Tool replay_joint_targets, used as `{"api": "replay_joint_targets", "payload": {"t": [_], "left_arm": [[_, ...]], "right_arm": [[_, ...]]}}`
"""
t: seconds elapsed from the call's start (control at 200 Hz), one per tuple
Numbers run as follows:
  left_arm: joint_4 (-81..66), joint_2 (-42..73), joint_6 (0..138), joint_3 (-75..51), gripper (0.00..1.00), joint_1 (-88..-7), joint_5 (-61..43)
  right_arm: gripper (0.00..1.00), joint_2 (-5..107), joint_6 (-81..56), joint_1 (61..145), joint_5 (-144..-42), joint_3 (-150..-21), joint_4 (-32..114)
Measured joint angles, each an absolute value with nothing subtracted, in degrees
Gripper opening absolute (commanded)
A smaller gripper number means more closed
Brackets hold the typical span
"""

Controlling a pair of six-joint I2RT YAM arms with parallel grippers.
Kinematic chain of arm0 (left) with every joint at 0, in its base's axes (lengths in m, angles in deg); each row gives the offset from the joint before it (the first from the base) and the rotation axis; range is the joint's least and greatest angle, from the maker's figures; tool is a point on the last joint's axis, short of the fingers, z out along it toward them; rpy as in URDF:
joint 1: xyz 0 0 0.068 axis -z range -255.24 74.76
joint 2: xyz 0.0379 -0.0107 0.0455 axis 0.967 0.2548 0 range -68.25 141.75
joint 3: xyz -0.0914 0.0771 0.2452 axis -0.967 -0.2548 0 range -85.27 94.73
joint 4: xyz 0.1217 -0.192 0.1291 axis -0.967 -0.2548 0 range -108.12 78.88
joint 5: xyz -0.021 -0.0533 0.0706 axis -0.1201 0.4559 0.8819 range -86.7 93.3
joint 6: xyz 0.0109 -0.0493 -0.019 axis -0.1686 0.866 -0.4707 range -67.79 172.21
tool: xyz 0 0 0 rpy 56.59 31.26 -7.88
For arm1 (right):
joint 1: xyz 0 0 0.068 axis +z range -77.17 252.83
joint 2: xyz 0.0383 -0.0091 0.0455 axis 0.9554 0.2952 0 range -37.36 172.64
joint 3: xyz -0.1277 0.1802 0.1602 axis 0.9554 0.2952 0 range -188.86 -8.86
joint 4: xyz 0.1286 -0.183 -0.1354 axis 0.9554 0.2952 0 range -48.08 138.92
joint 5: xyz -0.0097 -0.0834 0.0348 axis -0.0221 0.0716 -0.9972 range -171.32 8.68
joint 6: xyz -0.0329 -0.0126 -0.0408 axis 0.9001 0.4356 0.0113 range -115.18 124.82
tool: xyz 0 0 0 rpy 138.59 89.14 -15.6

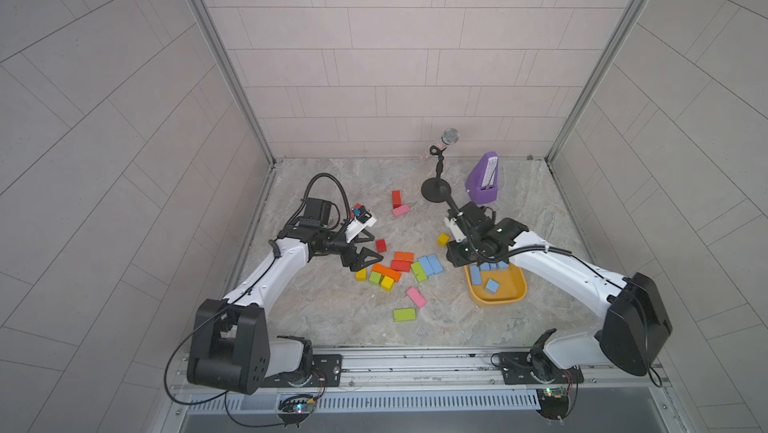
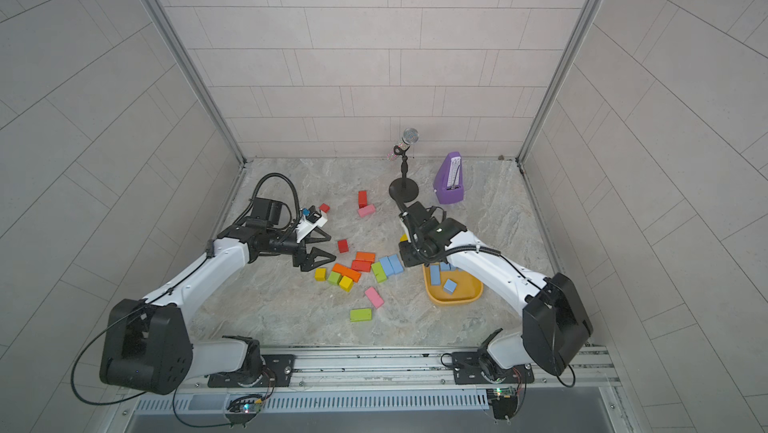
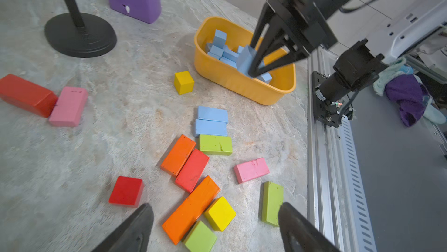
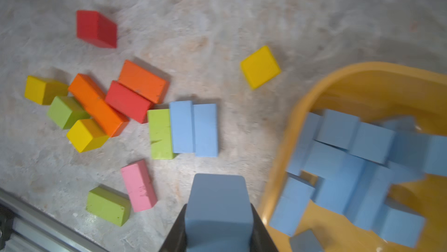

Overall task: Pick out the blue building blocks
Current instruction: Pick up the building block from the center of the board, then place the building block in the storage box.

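Read the clock from both top views, with twelve o'clock at the back wall. Your right gripper (image 4: pixel 219 233) is clamped on a blue block (image 3: pixel 244 59), its jaws narrow against two opposite faces. It hangs at the ten o'clock corner of the orange bin (image 1: pixel 498 300), which sits at about four o'clock from the table's middle. The left wrist view shows its fingertips down near the pile, but you cannot tell whether the block in its grip touches the others. Most of the blue building blocks (image 4: pixel 338 156) are heaped inside that bin, some flat and some tilted against each other. Two blue bricks (image 1: pixel 434 264) lie outside it on the stone tabletop (image 1: pixel 332 318), side by side and touching along their long faces, just off the bin at nine o'clock. A green brick (image 1: pixel 418 272) presses against that pair on its nine o'clock side. Beyond it sits the cluster of orange, red, yellow and green blocks. A yellow cube (image 1: pixel 443 239) sits alone at eleven o'clock from the bin. Your left gripper (image 2: pixel 332 248) is spread wide and holds nothing. It sits at nine o'clock from the cluster with its jaws pointing towards three o'clock, near a red cube (image 1: pixel 380 245). A microphone stand (image 1: pixel 436 190) and a purple metronome (image 1: pixel 482 179) stand near the back wall at about one o'clock.
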State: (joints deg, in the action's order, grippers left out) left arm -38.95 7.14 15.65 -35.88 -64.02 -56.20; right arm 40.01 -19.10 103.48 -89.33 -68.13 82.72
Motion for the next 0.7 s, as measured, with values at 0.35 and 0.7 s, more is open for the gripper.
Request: {"api": "replay_joint_targets", "payload": {"t": [0.35, 0.7], "left_arm": [[-39.48, 9.76, 13.55, -35.88, 0.86, -56.39, -51.83], [-39.76, 10.90, 13.60, -35.88, 0.86, -56.39, -51.02]], "right_arm": [[0.16, 30.67, -16.35, 86.28, -87.67, -61.77, 87.05], [0.17, 32.66, -14.84, 84.40, -86.62, -61.26, 89.30]]}}
